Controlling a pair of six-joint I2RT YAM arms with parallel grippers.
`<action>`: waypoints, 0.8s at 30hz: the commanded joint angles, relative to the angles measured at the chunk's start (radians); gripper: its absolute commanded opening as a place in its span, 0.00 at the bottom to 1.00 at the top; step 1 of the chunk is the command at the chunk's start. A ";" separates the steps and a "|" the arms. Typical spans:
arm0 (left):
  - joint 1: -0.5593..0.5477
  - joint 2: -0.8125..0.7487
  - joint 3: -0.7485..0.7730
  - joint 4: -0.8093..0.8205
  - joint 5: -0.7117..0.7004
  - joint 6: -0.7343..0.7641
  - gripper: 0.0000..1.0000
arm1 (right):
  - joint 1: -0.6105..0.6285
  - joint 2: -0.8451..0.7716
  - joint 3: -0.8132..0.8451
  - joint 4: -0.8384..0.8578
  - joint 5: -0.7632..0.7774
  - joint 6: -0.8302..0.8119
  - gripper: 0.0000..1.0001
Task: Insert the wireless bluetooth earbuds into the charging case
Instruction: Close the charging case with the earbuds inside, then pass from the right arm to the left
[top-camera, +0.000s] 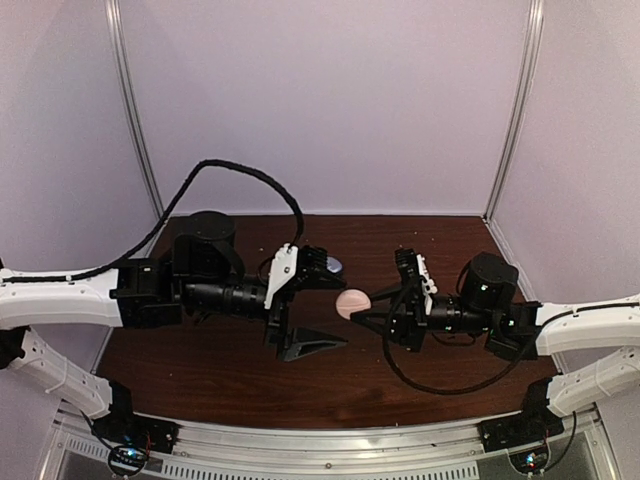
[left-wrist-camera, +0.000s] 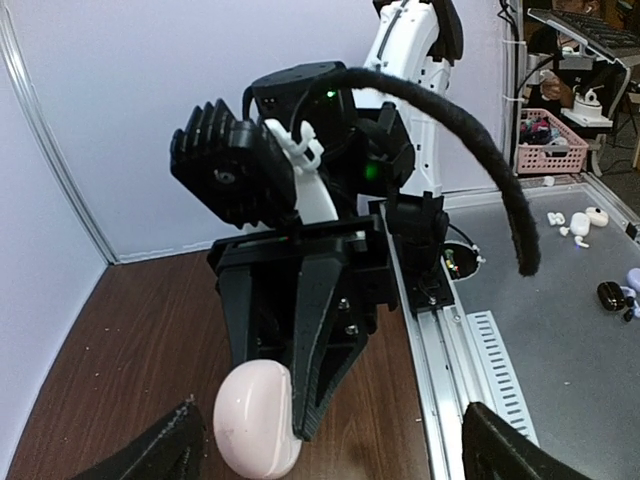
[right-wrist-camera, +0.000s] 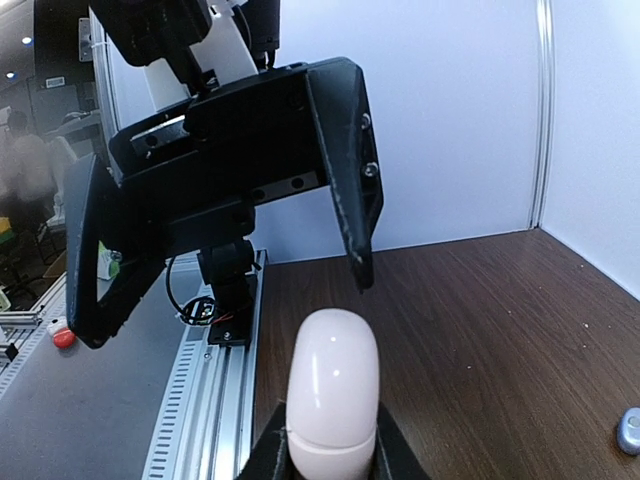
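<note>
My right gripper (top-camera: 362, 308) is shut on a pale pink egg-shaped charging case (top-camera: 352, 302), lid closed, held above the table. In the right wrist view the case (right-wrist-camera: 333, 390) stands up between my fingers (right-wrist-camera: 392, 455). My left gripper (top-camera: 335, 312) is open and empty, facing the case, with its fingertips just short of it. In the left wrist view the case (left-wrist-camera: 255, 420) sits ahead between my spread fingers (left-wrist-camera: 165, 452). A small blue-grey, earbud-sized thing (top-camera: 333, 266) lies on the table behind the left gripper; it also shows in the right wrist view (right-wrist-camera: 629, 430).
The brown table (top-camera: 240, 375) is walled by white panels (top-camera: 330, 110) at the back and sides. A metal rail (left-wrist-camera: 470, 360) runs along the near edge. Beyond it, a grey bench holds white earbuds (left-wrist-camera: 577, 224) and a dark case (left-wrist-camera: 611, 295), with a pink basket (left-wrist-camera: 551, 142) past its edge.
</note>
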 joint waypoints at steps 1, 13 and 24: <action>-0.007 -0.054 -0.001 0.070 -0.139 0.068 0.92 | -0.008 0.000 0.021 0.035 0.002 0.033 0.00; -0.046 -0.033 0.005 0.034 -0.271 0.308 0.90 | -0.010 0.018 0.077 0.016 -0.008 0.213 0.00; -0.105 0.034 0.030 0.009 -0.333 0.401 0.86 | -0.009 0.037 0.087 0.061 -0.031 0.333 0.00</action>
